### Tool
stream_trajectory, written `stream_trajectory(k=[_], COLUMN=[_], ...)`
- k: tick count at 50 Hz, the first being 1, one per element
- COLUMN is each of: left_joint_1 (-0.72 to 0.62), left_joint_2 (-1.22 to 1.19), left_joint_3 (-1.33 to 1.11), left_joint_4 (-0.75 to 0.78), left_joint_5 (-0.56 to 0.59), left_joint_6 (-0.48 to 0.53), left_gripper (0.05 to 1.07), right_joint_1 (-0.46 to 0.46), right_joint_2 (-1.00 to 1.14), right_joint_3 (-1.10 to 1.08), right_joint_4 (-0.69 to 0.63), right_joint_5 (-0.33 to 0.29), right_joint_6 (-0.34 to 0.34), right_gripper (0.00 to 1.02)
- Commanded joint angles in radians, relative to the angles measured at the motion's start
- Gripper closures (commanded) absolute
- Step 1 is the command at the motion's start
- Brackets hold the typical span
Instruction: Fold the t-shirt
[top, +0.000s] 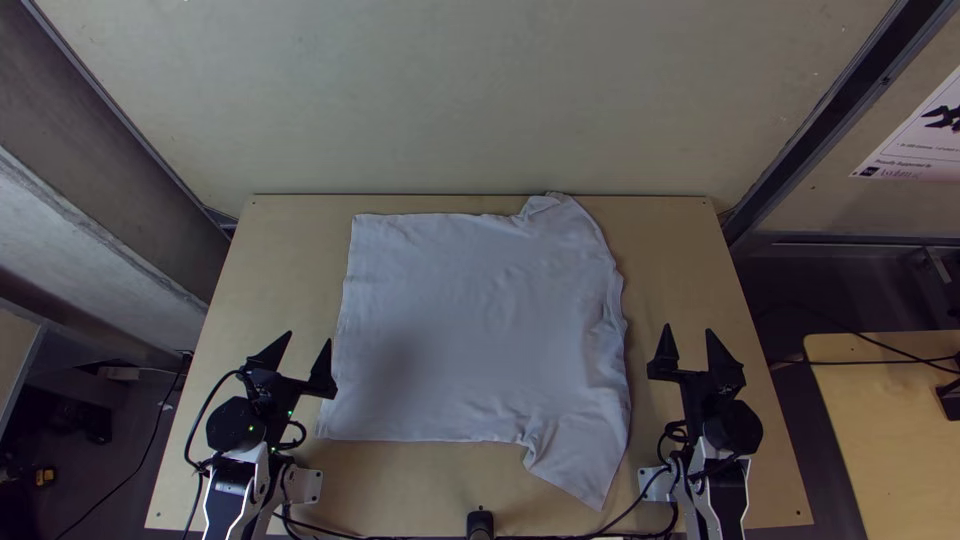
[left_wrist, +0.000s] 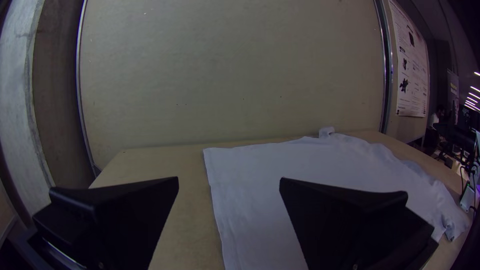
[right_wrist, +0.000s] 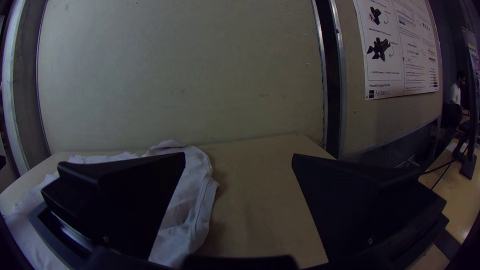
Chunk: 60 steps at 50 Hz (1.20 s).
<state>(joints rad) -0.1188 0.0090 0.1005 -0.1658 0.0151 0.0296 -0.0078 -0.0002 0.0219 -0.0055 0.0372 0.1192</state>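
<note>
Evidently, both claws are spread wide and pinch no cloth: the left gripper (top: 309, 337) stands at the shirt's left edge in the top view, the right gripper (top: 688, 328) just off its right side, an arrangement that would suit a fold begun from either end. Between them the t-shirt (top: 470, 320) lies spread on the table (top: 690, 260), its straight left edge, probably the hem, toward the left arm and the collar end, I judge, toward the right. That sideways lay presumably puts a sleeve within reach at front and back. The near sleeve (top: 585, 465) juts toward the table's front edge — handy for tucking in first — while the far sleeve (top: 555, 208) sits rumpled at the back edge and may need smoothing. Folding seems hardly begun; the creased right side could skew the first fold.
</note>
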Motion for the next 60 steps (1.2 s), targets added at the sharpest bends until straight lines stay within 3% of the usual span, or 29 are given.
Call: stream_trajectory(k=[1, 42, 48, 60], left_joint_1=[-0.005, -0.005, -0.025, 0.007], left_joint_2=[-0.009, -0.009, -0.01, -0.009], left_joint_3=[-0.042, -0.042, -0.042, -0.042], left_joint_4=[-0.018, -0.018, -0.018, -0.018], left_joint_5=[-0.003, -0.003, -0.003, -0.006], left_joint_6=[0.001, 0.001, -0.05, -0.046], left_gripper=[0.1, 0.1, 0.1, 0.1], right_joint_1=[0.002, 0.006, 0.015, 0.035], right_joint_2=[-0.003, -0.003, -0.003, -0.003], right_joint_3=[-0.014, -0.014, -0.014, -0.014], right_joint_4=[-0.005, -0.005, -0.005, -0.005], right_joint_5=[0.001, 0.001, 0.0, 0.0], right_joint_6=[0.004, 0.008, 0.016, 0.017], right_gripper=[0.04, 0.04, 0.04, 0.04])
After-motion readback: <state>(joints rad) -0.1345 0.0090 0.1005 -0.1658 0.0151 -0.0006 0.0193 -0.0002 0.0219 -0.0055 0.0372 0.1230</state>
